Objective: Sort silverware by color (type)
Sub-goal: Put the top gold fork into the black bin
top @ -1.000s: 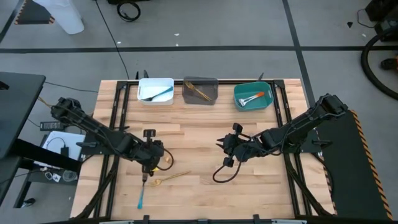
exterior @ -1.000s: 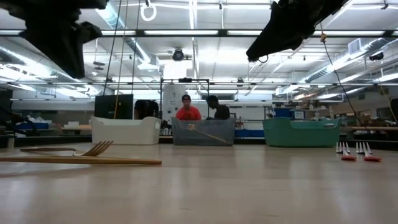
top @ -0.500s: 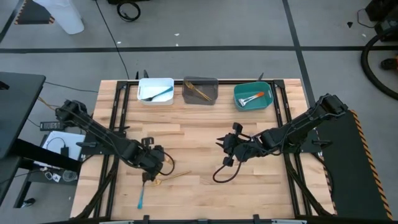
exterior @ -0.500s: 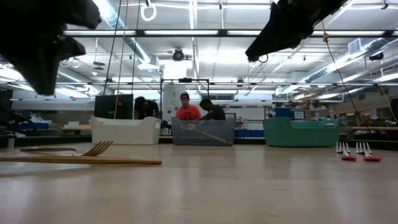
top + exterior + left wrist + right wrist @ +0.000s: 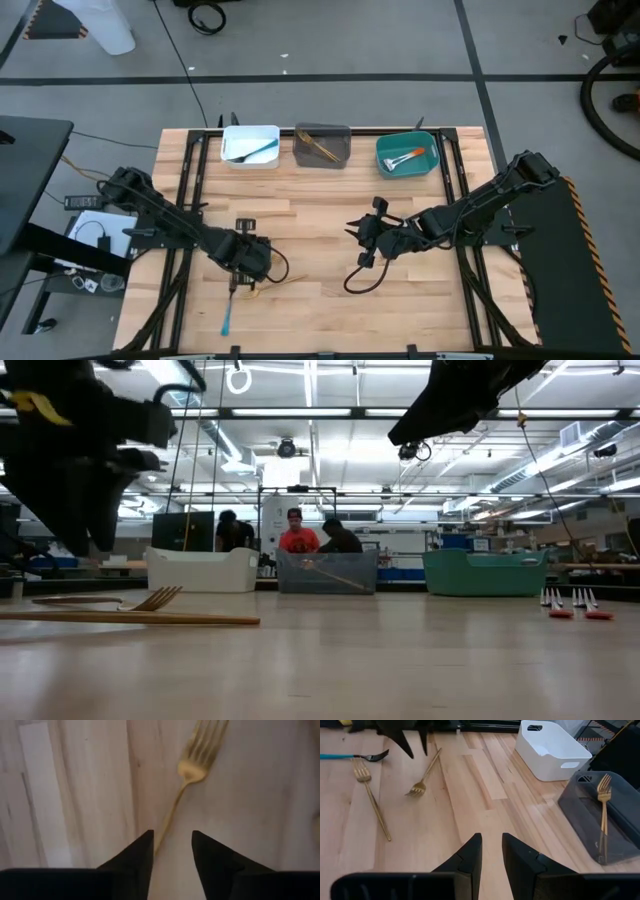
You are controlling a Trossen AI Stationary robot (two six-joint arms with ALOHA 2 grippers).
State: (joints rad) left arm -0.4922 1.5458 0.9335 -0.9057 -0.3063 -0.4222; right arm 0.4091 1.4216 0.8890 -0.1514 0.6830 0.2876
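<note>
A gold fork (image 5: 192,765) lies flat on the wooden table. My left gripper (image 5: 171,837) points down over the fork's handle end, open, with a finger on either side of the thin handle and clear of it. In the right wrist view the same fork (image 5: 422,777) lies below those fingers (image 5: 412,742). A second gold fork (image 5: 370,795) and a blue-handled utensil (image 5: 350,756) lie beside it. My right gripper (image 5: 491,855) hovers at mid-table (image 5: 355,228), narrowly open with nothing in it.
Along the far edge stand a white bin (image 5: 250,146) with a blue-handled piece, a grey bin (image 5: 322,146) with a gold fork and a teal bin (image 5: 407,156) with orange-handled pieces. Silver tines with red bases (image 5: 570,605) show at the low view's right. People stand beyond the table.
My left gripper has come down toward the gold fork and a little toward the table's near edge, tipping more steeply downward. The forks have stayed where they lay.
</note>
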